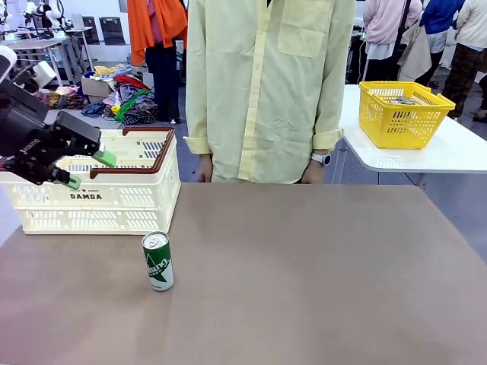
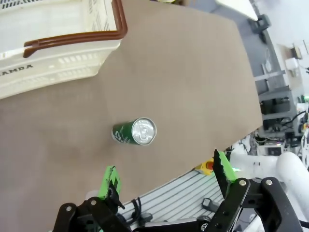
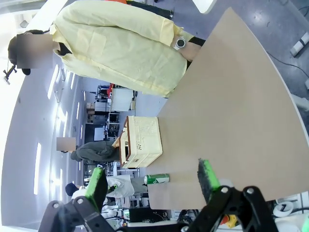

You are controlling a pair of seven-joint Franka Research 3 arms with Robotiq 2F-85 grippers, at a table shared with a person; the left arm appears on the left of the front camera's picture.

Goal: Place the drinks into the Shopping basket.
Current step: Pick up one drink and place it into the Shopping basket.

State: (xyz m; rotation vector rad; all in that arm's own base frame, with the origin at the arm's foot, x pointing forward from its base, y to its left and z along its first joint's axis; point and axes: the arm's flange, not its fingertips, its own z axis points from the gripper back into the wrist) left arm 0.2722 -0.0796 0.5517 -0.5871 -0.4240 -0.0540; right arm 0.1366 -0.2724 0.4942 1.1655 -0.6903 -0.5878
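Note:
A green can [image 1: 157, 261] with a silver top stands upright on the brown table, just in front of the cream-white Shopping basket [image 1: 99, 199] marked "DAMDA". My left gripper [image 1: 89, 170] hangs open and empty in the air short of the basket's near rim. In the left wrist view the green can [image 2: 135, 133] lies below and ahead of the open left gripper [image 2: 166, 169], with the basket [image 2: 58, 63] at the top left. My right gripper [image 3: 152, 174] is open and empty, far from the can [image 3: 159, 179] and the basket [image 3: 142, 140]. The blue can is out of view.
A person in a pale yellow shirt [image 1: 266, 84] stands at the table's far edge, hands down by the edge. A smaller yellow mesh basket [image 1: 403, 114] sits on a white side table [image 1: 441, 156] at the back right. The brown tabletop [image 1: 319, 266] stretches right of the can.

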